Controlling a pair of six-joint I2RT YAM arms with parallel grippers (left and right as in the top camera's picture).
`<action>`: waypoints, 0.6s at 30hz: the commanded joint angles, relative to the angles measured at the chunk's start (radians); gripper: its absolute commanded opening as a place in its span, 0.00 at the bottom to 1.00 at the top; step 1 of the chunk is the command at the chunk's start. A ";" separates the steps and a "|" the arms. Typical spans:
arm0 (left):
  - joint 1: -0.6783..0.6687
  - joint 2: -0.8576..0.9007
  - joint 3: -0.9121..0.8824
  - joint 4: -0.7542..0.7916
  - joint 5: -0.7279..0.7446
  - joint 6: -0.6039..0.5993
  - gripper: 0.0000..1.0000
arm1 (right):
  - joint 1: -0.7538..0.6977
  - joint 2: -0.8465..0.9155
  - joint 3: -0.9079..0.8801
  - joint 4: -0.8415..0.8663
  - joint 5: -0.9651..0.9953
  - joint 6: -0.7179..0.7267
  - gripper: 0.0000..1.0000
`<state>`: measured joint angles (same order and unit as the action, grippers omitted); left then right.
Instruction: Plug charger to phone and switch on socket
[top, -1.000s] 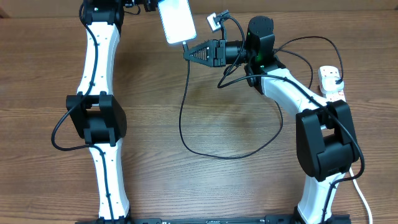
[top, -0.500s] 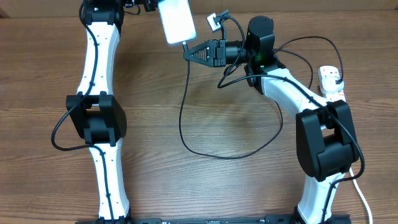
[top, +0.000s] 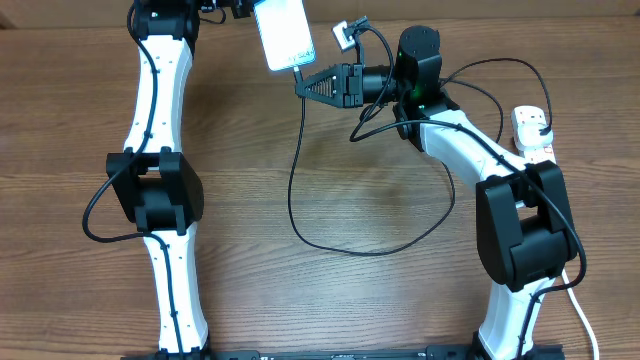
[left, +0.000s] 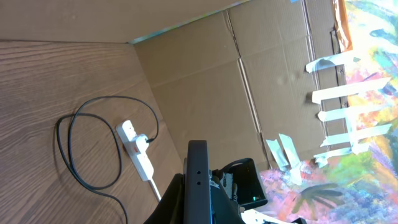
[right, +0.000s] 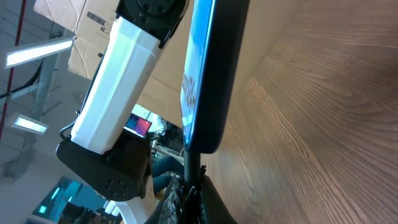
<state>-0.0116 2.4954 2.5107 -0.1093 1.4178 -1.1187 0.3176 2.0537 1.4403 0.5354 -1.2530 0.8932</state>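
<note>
The phone (top: 283, 33), screen glowing, is held above the table's far edge by my left gripper (top: 243, 10), which is shut on its top end; the left wrist view shows its black edge (left: 198, 180) between the fingers. My right gripper (top: 303, 85) is shut on the charger's connector (right: 193, 171), pressed against the phone's bottom edge (right: 208, 74). The thin black charger cable (top: 300, 200) loops down over the table and runs to a plug in the white socket strip (top: 532, 132) at the right edge; the strip also shows in the left wrist view (left: 137, 149).
A cardboard wall (left: 217, 81) stands behind the table's far edge. The strip's thick white cord (top: 585, 320) runs down toward the right front corner. Both arms reach along the table's left and right sides.
</note>
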 joint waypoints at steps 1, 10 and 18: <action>-0.010 -0.004 0.024 0.000 0.016 0.017 0.04 | -0.005 0.006 0.020 0.000 0.003 -0.008 0.04; -0.029 -0.004 0.024 -0.024 -0.002 0.018 0.04 | -0.004 0.006 0.020 0.000 0.003 -0.008 0.04; -0.028 -0.004 0.024 -0.025 0.011 0.023 0.04 | -0.005 0.006 0.020 -0.007 0.003 -0.009 0.04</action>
<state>-0.0269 2.4954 2.5107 -0.1356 1.4025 -1.1145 0.3176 2.0537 1.4403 0.5278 -1.2663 0.8925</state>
